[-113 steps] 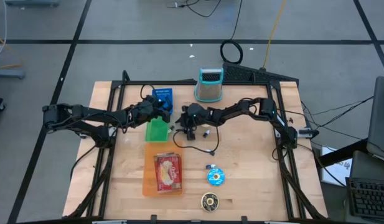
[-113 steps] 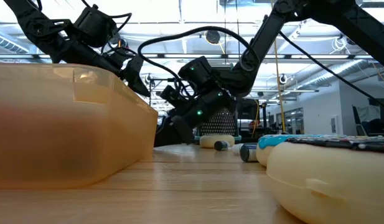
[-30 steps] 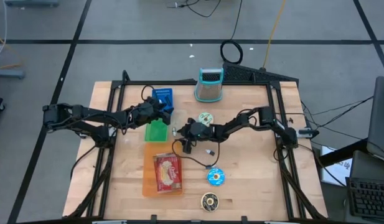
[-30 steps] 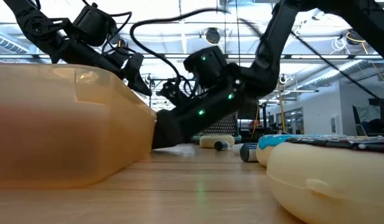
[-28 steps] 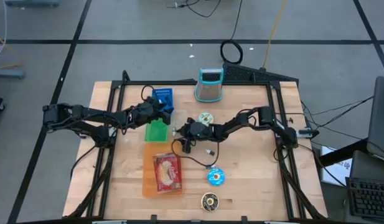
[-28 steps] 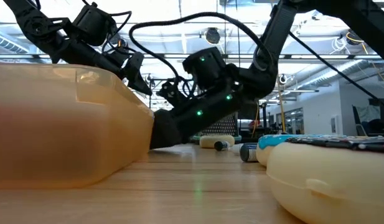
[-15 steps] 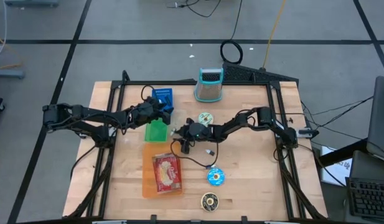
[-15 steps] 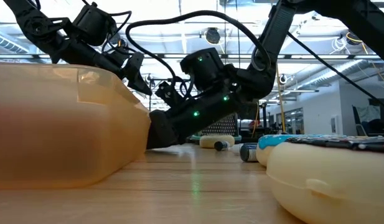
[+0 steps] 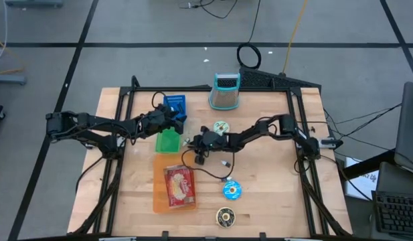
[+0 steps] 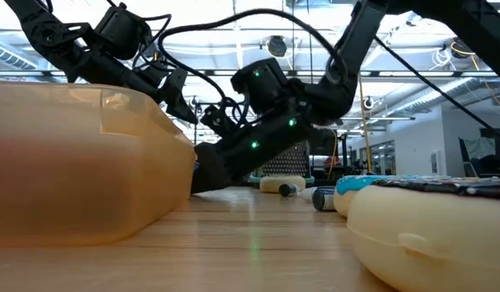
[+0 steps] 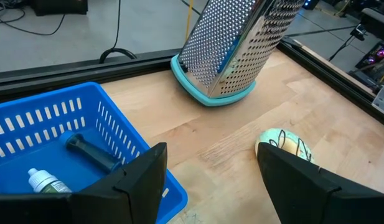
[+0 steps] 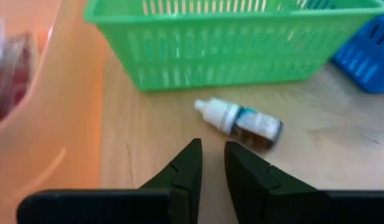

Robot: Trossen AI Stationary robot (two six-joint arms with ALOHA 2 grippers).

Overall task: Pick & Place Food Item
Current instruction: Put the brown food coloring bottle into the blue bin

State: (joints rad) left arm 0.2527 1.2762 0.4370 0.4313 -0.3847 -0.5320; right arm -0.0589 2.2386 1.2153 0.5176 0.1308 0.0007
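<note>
Left tool (image 9: 178,122) hangs spread over the blue basket (image 9: 175,105), beside the green basket (image 9: 169,140). The orange bin (image 9: 157,181) holds a packaged food item (image 9: 180,185). Right tool (image 12: 210,163) sits low on the desk (image 9: 260,194) — fingers nearly together, nothing between them — just short of a small dropper bottle (image 12: 239,124).

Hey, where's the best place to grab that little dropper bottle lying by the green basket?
Probably across the labelled body of the bottle, from above. It lies on its side on bare wood, apart from the green basket, so the fingers can straddle its width; the white tip is too narrow.
</note>
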